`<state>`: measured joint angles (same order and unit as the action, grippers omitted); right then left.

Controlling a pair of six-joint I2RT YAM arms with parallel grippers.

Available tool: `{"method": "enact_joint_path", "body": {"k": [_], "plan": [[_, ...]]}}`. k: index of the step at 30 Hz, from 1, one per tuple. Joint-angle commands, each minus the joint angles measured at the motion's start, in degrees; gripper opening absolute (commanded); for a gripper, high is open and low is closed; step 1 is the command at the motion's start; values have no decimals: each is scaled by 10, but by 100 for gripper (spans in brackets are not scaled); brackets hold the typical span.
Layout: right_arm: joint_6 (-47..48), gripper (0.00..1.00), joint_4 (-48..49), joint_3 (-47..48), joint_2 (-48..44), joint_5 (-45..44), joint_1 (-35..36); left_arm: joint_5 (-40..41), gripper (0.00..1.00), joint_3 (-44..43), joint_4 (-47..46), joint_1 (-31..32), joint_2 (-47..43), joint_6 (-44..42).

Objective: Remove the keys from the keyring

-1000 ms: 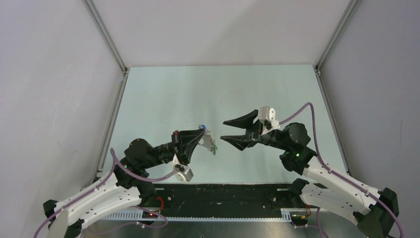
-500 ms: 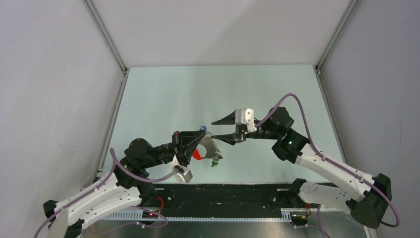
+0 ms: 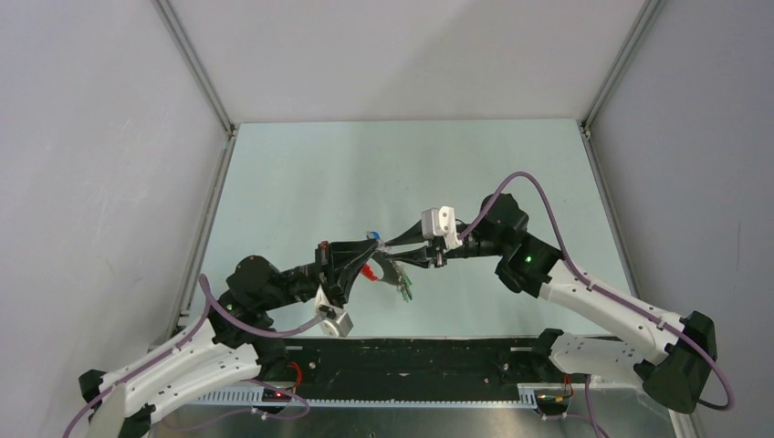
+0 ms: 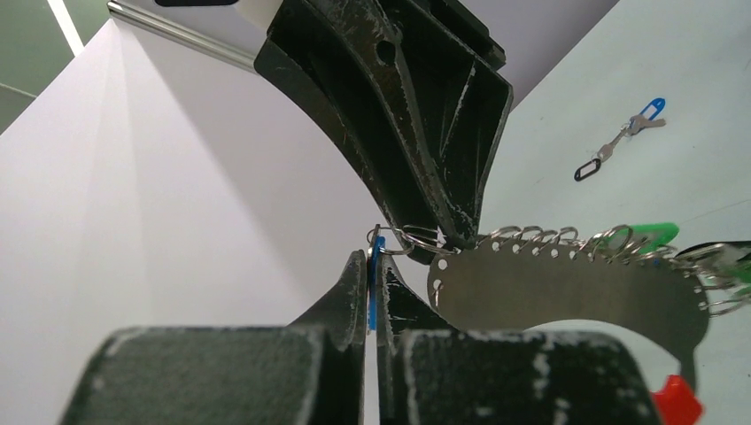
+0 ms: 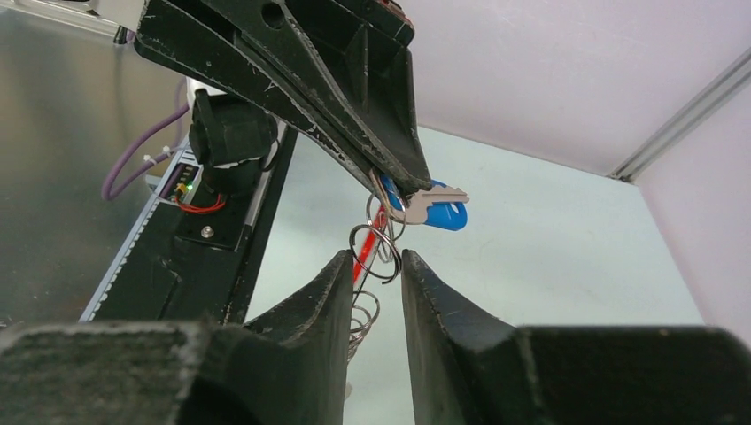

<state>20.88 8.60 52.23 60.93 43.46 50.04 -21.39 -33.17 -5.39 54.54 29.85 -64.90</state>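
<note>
The keyring [image 4: 567, 292] is held up off the counter [image 3: 365, 173] near the middle of the top view, between the two arms, so that its load hangs free and can be worked from both sides. The left gripper [image 4: 374, 274] is clenched on a blue-capped key [image 5: 440, 215], which serves as the anchor. From it the curved metal band is suspended by a chain of small rings, with a green-capped key [image 4: 651, 237] further along and a red tip at the lower right of the left wrist view.

The right gripper [image 5: 374, 266] is set tip to tip against the left one. Its jaws stand narrowly apart with one small ring [image 5: 375, 251] lying between them; whether that ring is actually pinched cannot be told. This placement is judged to be meant for pulling the ring away from the anchored key.

A few loose keys [image 4: 639, 122] lie apart on the counter.

The left arm is stretched from the lower left with its forearm low and its wrist rolled. The right arm is brought in from the lower right, its elbow raised and its forearm pointed leftward.
</note>
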Motion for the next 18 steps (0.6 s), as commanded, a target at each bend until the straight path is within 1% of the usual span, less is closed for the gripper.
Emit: {"method": "enact_joint_path", "body": {"k": [1, 4, 6, 7, 8, 9, 10, 11, 14, 18], "plan": [[-13, 34, 21, 26, 2, 15, 7, -8, 0, -20, -38, -4, -3, 7], [-14, 35, 23, 26, 1, 12, 11, -6, 0, -20, -37, -4, -1, 7], [-15, 30, 24, 25, 0, 11, 11, -6, 0, -20, -38, -3, 0, 7], [-15, 23, 24, 26, -1, 9, 12, -6, 0, -19, -37, -4, 0, 7], [-16, 19, 24, 26, -2, 8, 12, -6, 0, -20, -37, -4, 0, 6], [-19, 10, 24, 26, -4, 2, 12, -5, 0, -20, -37, -4, 0, 6], [-21, 6, 23, 26, -5, 0, 12, -5, 0, -20, -37, -4, 0, 6], [-25, 0, 23, 26, -7, -3, 12, -4, 0, -20, -37, -4, 0, 6], [-56, 0, 31, 26, -13, -16, 11, -2, 0, -20, -38, -5, 2, 5], [-125, 0, 57, 18, -25, -58, 10, 1, 0, -20, -38, -5, 2, 3]]}}
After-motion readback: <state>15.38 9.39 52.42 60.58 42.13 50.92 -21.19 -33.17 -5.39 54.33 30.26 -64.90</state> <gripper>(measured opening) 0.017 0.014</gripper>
